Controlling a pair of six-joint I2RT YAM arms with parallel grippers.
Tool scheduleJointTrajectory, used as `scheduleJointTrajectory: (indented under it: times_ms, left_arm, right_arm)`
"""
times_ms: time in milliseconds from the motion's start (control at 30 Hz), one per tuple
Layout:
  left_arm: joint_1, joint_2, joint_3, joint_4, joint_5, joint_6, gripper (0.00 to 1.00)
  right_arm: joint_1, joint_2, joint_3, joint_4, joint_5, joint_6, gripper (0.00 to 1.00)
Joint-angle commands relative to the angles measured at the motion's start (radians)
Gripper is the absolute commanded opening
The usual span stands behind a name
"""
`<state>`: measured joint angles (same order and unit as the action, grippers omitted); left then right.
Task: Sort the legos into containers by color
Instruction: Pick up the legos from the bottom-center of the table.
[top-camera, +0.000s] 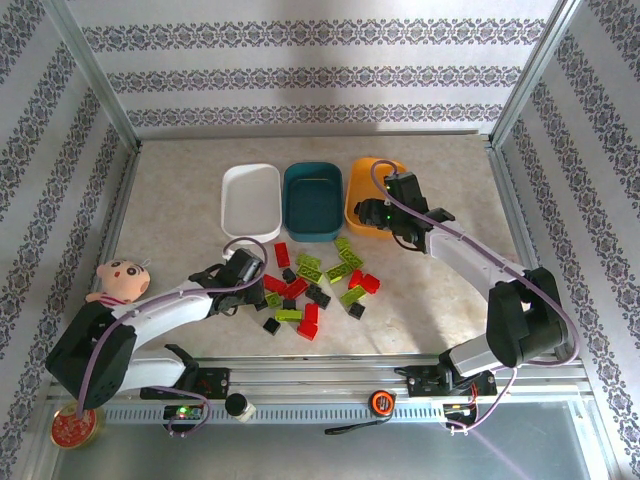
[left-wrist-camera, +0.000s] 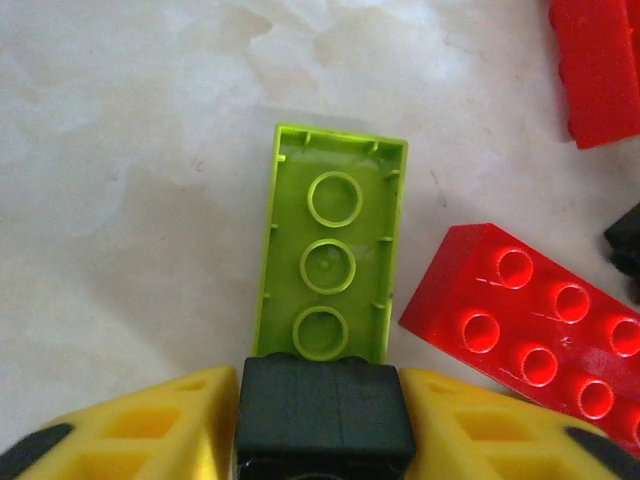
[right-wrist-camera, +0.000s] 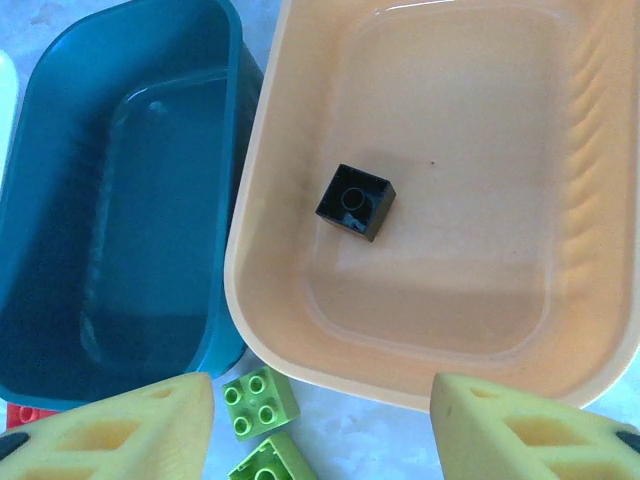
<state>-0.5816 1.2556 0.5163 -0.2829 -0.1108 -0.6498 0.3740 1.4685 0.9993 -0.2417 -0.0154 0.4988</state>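
Observation:
Red, lime and black legos (top-camera: 315, 280) lie scattered in front of three tubs: white (top-camera: 250, 200), dark teal (top-camera: 313, 200) and orange (top-camera: 362, 190). My left gripper (top-camera: 262, 290) is low at the pile's left edge. In the left wrist view its yellow fingers (left-wrist-camera: 150, 430) are shut on a black lego (left-wrist-camera: 322, 415), with an upside-down lime lego (left-wrist-camera: 330, 250) just beyond and a red one (left-wrist-camera: 530, 330) to the right. My right gripper (right-wrist-camera: 320, 400) hangs open and empty over the near rim of the orange tub (right-wrist-camera: 480, 200), where one black lego (right-wrist-camera: 354, 201) lies. The teal tub (right-wrist-camera: 150, 200) holds nothing.
A pink doll (top-camera: 122, 280) sits at the left by my left arm. A round red tin (top-camera: 73, 428) and a tape measure (top-camera: 380, 402) lie by the front rail. Two lime legos (right-wrist-camera: 260, 400) lie just below the orange tub's rim. Metal posts and patterned walls enclose the table.

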Motion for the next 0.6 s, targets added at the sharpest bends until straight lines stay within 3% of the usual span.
scheduleJointTrajectory:
  times_ms: [0, 267, 400, 567]
  left_arm:
    - [-0.009, -0.026, -0.007, 0.025, -0.018, 0.018, 0.32]
    - [-0.032, -0.125, 0.179, -0.073, 0.034, 0.062, 0.30]
    - [-0.085, 0.072, 0.393, 0.006, 0.082, 0.109, 0.31]
    - [-0.093, 0.416, 0.715, 0.122, 0.246, 0.116, 0.31]
  right_arm:
    - [0.002, -0.033, -0.025, -0.003, 0.012, 0.013, 0.60]
    - [0.002, -0.116, -0.104, 0.006, 0.030, 0.032, 0.60]
    - [0.002, -0.194, -0.210, 0.021, 0.059, 0.058, 0.60]
    - [0.001, -0.290, -0.316, 0.004, 0.075, 0.071, 0.60]
